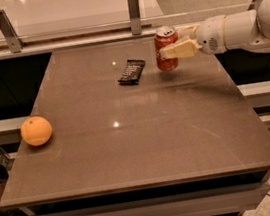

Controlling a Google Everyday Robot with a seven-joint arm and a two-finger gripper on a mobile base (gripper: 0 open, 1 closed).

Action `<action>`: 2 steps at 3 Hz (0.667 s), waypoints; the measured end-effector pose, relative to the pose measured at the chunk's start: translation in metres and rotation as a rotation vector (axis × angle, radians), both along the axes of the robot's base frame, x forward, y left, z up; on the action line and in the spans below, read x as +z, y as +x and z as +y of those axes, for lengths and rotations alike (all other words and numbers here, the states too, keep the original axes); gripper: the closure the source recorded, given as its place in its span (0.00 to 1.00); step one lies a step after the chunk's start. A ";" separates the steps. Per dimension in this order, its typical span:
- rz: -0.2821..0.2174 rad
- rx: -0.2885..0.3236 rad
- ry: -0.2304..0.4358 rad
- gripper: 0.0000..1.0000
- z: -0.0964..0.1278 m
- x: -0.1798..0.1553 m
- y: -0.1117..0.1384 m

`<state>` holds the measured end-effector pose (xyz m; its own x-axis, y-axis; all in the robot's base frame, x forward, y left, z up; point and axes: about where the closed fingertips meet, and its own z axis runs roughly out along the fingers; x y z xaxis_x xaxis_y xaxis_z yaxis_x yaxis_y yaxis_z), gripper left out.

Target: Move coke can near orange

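The red coke can (166, 48) is upright at the far right of the brown table (140, 139), lifted a little above the surface. My gripper (175, 45) reaches in from the right and is shut on the can, one cream finger (179, 50) across its front. The orange (36, 131) sits at the table's left edge, far from the can.
A flat dark wrapped snack bar (131, 71) lies just left of the can. A glass rail with metal posts (134, 11) runs along the far edge. My white arm (244, 28) spans the right side.
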<state>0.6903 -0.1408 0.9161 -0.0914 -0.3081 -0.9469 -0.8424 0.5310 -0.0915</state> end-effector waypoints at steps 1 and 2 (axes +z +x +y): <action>-0.003 0.022 -0.014 1.00 0.022 0.000 -0.024; 0.003 0.071 -0.018 1.00 0.047 0.001 -0.049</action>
<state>0.6415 -0.0934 0.9172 -0.0717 -0.3313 -0.9408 -0.8783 0.4679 -0.0978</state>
